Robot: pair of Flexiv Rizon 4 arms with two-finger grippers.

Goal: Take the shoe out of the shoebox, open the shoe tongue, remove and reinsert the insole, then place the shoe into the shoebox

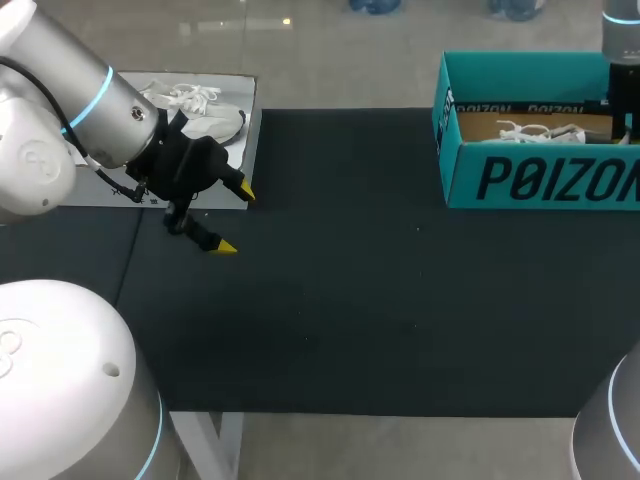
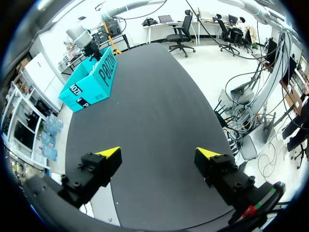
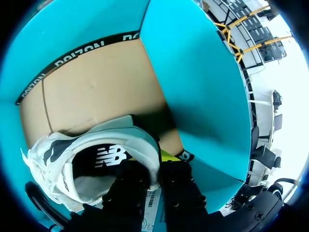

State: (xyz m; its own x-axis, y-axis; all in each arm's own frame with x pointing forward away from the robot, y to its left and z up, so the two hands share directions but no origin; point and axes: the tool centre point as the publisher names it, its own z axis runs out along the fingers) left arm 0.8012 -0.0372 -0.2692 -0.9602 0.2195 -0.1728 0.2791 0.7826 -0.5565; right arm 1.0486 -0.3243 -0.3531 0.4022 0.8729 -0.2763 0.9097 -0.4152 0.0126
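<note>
Black table [image 1: 350, 300]: in the far-right shoebox [image 1: 540, 180], right jaws pinch the shoe's [image 3: 63, 159] heel rim; left jaws spread, well apart.

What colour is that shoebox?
The shoebox is teal with black lettering; clearest in the head view.

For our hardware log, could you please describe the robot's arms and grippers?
The left arm is a rounded silver-white tube with a glowing light-blue ring. The left gripper is black and blocky, its two fingers ending in yellow wedge tips. The right arm is grey; the right gripper is black too.
</note>
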